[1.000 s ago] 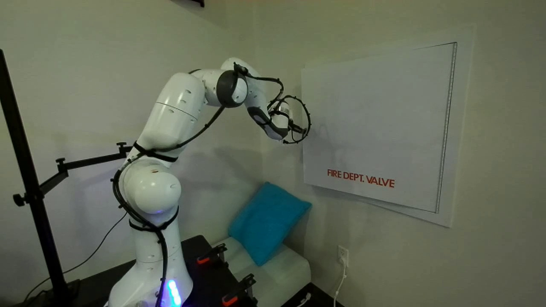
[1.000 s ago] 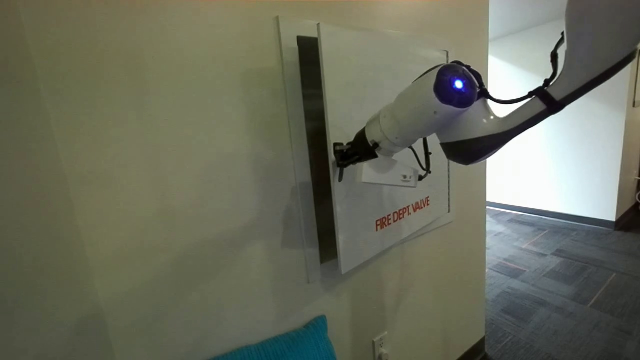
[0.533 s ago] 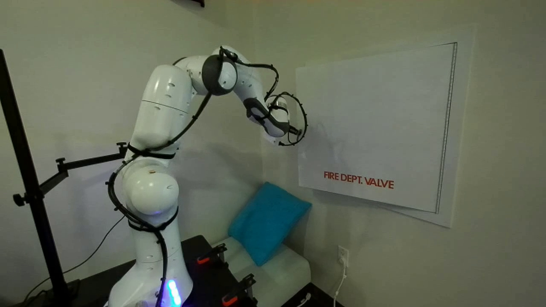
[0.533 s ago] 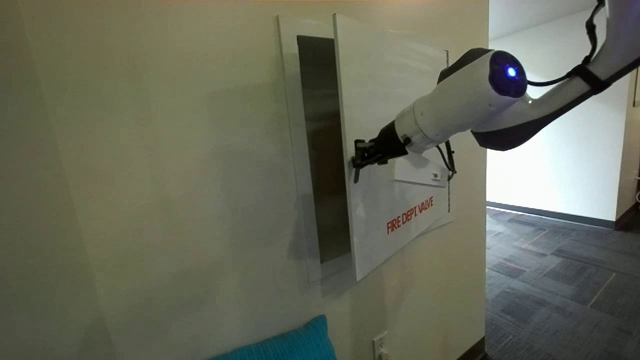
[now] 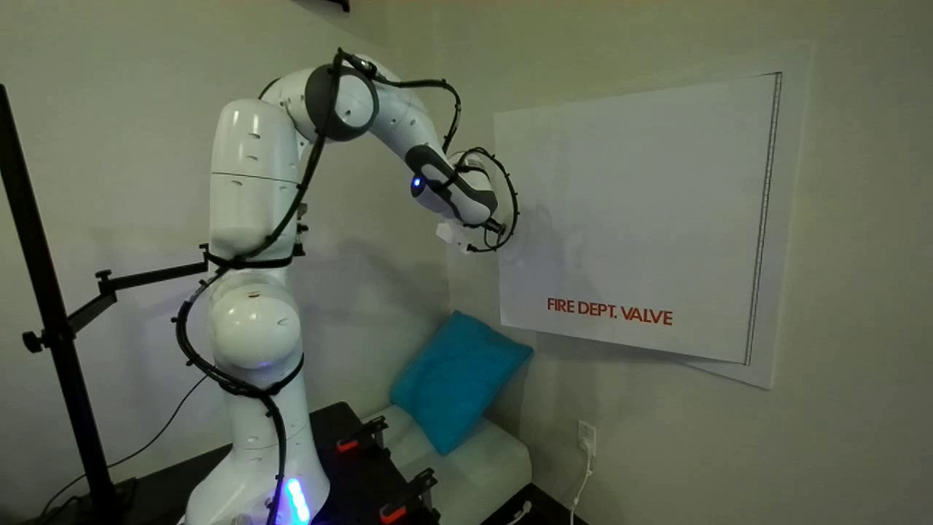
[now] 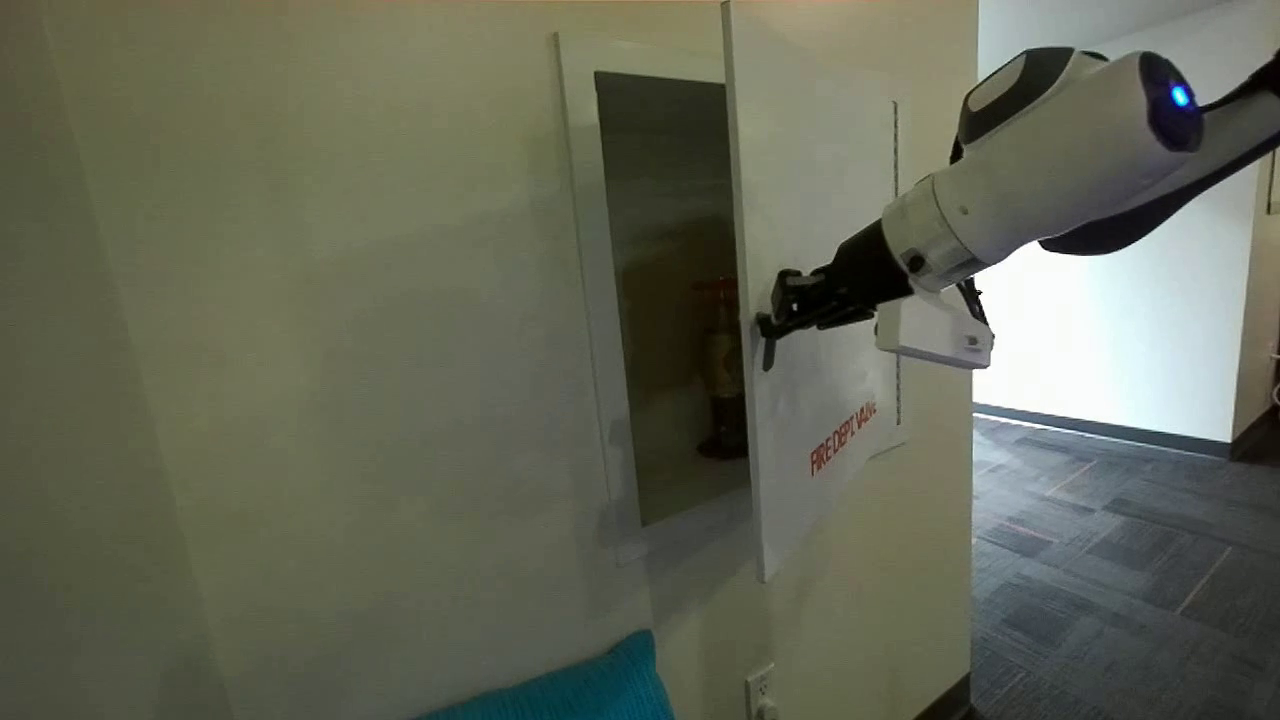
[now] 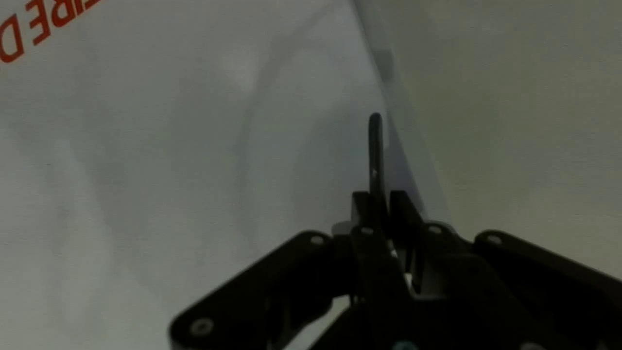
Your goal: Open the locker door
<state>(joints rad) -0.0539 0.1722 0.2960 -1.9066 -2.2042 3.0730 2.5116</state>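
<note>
step: your pull-open, I reckon | gripper (image 7: pixel 380 200): clamped on handle (image 7: pixel 375 146) (snug, looks like) | door (image 5: pixel 634 219): partway open, 3 o'clock of gripper in an exterior view | next: probably swing wider, arcing, no yanking

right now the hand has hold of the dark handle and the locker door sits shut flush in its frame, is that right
Not shut: in an exterior view the locker door stands partly open, swung out from its frame so the dark recess behind it shows. The hand does have hold of the dark handle, as the wrist view shows.
</note>
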